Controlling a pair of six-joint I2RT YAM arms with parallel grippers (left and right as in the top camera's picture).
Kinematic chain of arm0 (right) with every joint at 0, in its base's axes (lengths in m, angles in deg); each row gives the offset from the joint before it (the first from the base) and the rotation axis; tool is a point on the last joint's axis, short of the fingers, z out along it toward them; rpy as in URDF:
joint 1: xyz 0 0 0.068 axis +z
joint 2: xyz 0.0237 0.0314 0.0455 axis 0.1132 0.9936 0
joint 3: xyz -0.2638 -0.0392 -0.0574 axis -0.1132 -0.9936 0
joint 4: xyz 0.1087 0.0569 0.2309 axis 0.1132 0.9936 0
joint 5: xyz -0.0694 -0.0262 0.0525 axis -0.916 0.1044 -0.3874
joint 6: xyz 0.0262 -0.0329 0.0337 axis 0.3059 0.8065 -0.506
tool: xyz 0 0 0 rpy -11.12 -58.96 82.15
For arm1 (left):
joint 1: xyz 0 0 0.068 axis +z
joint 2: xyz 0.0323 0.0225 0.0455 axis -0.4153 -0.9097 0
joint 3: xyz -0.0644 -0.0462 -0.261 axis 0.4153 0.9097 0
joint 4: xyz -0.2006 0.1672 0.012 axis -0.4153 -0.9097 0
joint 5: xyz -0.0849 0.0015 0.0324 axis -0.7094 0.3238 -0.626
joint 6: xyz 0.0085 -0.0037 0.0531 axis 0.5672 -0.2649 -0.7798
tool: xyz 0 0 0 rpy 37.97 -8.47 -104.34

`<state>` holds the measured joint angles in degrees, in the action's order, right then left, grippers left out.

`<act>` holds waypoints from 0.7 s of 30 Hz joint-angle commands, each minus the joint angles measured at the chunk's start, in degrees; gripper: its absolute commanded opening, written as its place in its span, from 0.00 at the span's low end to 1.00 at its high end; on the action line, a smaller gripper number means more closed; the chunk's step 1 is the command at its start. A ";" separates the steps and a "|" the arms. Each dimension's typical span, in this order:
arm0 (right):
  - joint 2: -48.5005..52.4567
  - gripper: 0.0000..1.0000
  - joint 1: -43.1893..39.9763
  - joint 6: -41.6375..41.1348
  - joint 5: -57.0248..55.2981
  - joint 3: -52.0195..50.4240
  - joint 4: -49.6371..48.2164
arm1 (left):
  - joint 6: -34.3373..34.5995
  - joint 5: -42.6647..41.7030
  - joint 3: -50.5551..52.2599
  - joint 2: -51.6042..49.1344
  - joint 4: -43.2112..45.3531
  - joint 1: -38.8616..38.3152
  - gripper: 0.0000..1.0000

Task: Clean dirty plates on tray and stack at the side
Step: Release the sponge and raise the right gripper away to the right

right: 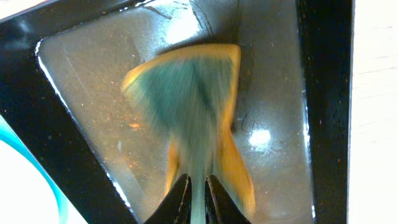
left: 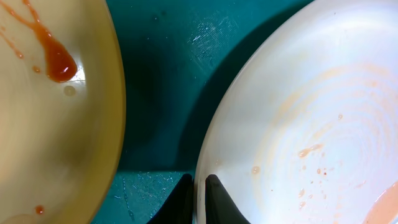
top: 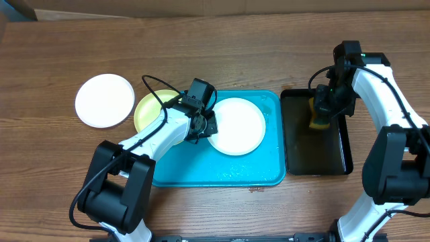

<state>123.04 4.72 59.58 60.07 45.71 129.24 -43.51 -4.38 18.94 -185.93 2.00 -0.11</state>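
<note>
A clean plate (top: 104,100) lies aside; on the tray (top: 201,168), the yellow plate (top: 146,111) is sauced; left gripper (left: 198,186) pinches the faintly streaked white plate (top: 235,126); right gripper (right: 198,183) clasps the sponge (right: 186,93).

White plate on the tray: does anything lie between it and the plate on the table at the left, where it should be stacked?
Yes. The yellow-green plate lies between them, at the left edge of the tray.

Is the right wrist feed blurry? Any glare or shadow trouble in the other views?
Right wrist: the sponge is smeared by blur, glare spots on the shiny black tray. Left wrist: mostly sharp, the white plate throws a dark shadow on the turquoise tray. Overhead: even light, no strong glare.
</note>
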 commanded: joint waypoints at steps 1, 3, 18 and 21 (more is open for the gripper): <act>-1.07 0.17 0.24 -0.17 -0.76 -0.22 0.24 | -0.50 0.02 -0.66 -0.74 0.20 -0.13 0.10; -1.07 0.26 0.24 -0.17 -0.76 -0.22 0.42 | -0.48 0.00 -0.66 -0.74 0.20 -0.13 0.10; -1.07 0.68 -6.05 -5.40 -0.70 9.97 -5.11 | -0.48 0.04 -0.63 -1.36 0.46 -0.13 0.22; -1.07 0.86 -7.61 -5.60 -0.72 9.88 -5.01 | 0.02 0.00 -0.63 -2.84 0.96 -0.13 0.22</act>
<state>123.02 -1.29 56.11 59.43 54.92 123.80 -43.72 -4.41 18.94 -186.36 2.55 -0.11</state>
